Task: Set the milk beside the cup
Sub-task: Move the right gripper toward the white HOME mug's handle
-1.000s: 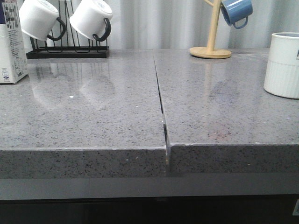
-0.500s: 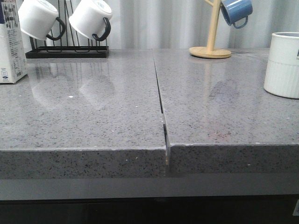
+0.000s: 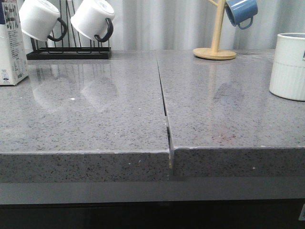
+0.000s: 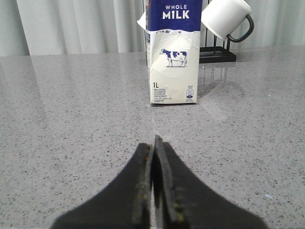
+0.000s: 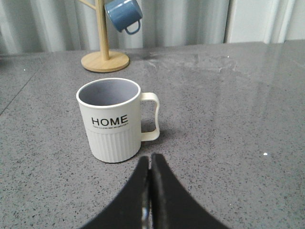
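Where the table (image 3: pixel 95 119) is seen from the front, no arm is shown; the milk (image 3: pixel 10 43) is stood at the far left edge and the cup (image 3: pixel 287 67) at the far right, well apart. In the left wrist view, the left gripper (image 4: pixel 153 143) is held low over the table, its fingers pressed together on nothing, aimed at the upright milk (image 4: pixel 172 52), on which "WHOLE MILK" and "1L" are read. In the right wrist view, the right gripper (image 5: pixel 150 162) is likewise clenched empty, just before the cup (image 5: pixel 110 119), lettered "HOME".

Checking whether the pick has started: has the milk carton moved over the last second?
No. The milk stands in the same spot beside the black mug rack.
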You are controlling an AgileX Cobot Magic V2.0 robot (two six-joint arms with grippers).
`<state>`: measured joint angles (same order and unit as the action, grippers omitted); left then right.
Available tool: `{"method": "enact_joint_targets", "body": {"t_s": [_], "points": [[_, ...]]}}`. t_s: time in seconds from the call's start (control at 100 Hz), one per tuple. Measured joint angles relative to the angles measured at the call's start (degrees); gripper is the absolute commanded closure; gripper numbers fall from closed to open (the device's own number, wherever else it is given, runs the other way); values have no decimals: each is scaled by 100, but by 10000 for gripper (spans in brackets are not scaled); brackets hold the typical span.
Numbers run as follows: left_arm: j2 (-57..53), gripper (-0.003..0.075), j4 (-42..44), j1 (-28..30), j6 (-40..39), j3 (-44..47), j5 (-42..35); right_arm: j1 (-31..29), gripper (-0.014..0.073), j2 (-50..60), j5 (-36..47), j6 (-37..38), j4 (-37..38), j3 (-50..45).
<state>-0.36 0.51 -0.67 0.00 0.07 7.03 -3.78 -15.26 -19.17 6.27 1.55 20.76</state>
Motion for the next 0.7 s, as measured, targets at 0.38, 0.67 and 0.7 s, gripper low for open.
{"method": "enact_joint_targets", "body": {"t_s": [0.38,0.67,0.7], "points": [[0,741,0,0,0,0,0,0,271,-1406,566,0,0,83],[0,741,0,0,0,0,0,0,267,-2754,1799,0,66,88],[0,741,0,0,0,0,0,0,267,-2898,1917,0,75,88]]}}
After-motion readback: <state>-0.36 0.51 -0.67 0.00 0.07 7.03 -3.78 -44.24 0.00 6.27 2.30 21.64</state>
